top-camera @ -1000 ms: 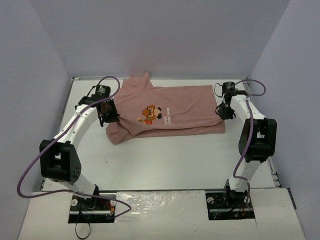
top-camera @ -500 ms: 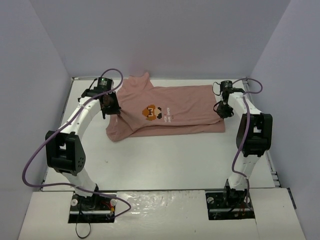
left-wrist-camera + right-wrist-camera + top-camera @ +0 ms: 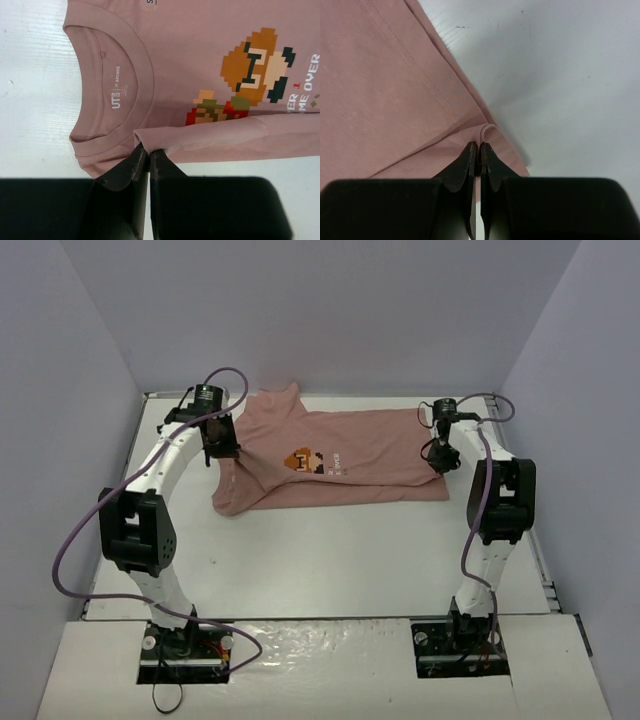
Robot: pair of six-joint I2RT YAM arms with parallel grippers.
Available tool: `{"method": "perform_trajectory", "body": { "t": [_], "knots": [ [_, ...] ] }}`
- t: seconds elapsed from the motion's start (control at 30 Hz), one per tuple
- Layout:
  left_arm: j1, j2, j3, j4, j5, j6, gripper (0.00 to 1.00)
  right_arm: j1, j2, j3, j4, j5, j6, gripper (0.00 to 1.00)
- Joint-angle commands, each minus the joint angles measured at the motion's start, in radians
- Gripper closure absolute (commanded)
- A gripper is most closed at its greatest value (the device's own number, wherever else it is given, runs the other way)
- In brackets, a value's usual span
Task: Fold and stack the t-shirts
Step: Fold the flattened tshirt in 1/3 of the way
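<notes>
Two tools are sharing one fold. The left tool is pinching shut on a doubled edge of the t-shirt just beside the collar, and the right tool is clamping shut on a hem corner at the other end. The pink t-shirt is lying lengthwise across the far half of the worktop, print facing up. A lengthwise fold is seemingly being made; next, both arms are likely needing to lay that edge down and let go.
</notes>
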Motion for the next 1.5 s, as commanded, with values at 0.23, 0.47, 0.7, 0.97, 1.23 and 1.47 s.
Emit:
{"method": "perform_trajectory", "body": {
  "t": [0.23,0.47,0.7,0.97,1.23,1.47],
  "knots": [
    [0.007,-0.023,0.021,0.025,-0.009,0.036,1.0,0.04,0.018,0.103,-0.01,0.057,-0.042,1.0],
    [0.009,0.009,0.063,0.024,0.004,0.036,1.0,0.039,0.046,0.139,-0.01,0.07,-0.028,1.0],
    [0.011,0.052,0.106,0.023,-0.003,0.033,1.0,-0.012,0.065,0.136,-0.011,0.083,0.009,0.94],
    [0.014,0.116,0.213,0.024,0.027,0.02,0.99,-0.017,-0.005,0.152,-0.011,0.047,-0.029,0.57],
    [0.012,0.26,0.386,0.023,0.085,0.016,0.91,-0.017,-0.187,0.039,-0.009,0.036,-0.059,0.55],
    [0.014,0.347,0.512,0.015,0.103,0.026,0.51,-0.017,-0.307,-0.094,-0.009,0.002,-0.065,0.55]
  ]
}}
